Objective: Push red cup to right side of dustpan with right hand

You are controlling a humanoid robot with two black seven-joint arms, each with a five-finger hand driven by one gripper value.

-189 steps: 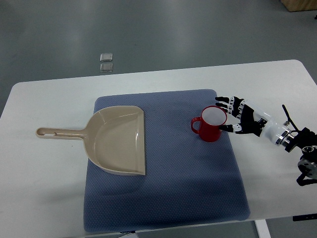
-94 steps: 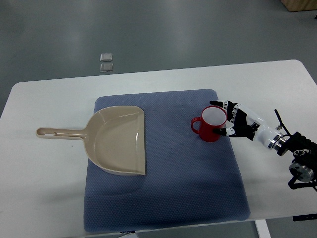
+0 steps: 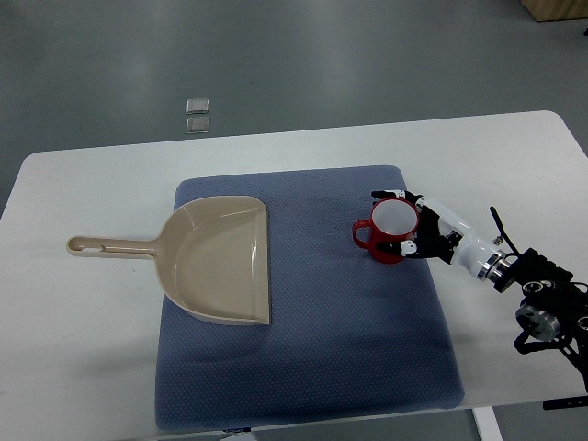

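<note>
The red cup (image 3: 389,232) stands upright on the right half of a blue mat (image 3: 303,303), its white inside facing up and its handle pointing left toward the dustpan (image 3: 216,259). The cup sits well apart from the dustpan, with a stretch of bare mat between them.

The right hand (image 3: 424,230) comes in from the right edge and is pressed against the cup's right side. Its fingers (image 3: 390,196) are spread and curve loosely around the cup: some reach over the far rim, and others lie against the near lower side of the cup. They cup the wall without closing on it. The black and white wrist runs down and to the right, off the mat, to the arm's dark joints near the right edge of the worktop (image 3: 83,322).

The beige dustpan lies flat on the left half of the mat, its open mouth toward the cup and its straight front edge running from far to near. Its long handle sticks out to the left, past the mat's edge and onto the white worktop, with a slot at the end.

Beyond the far edge of the worktop, two small pale square plates (image 3: 197,115) lie on the grey floor (image 3: 367,55), one just behind the other.
</note>
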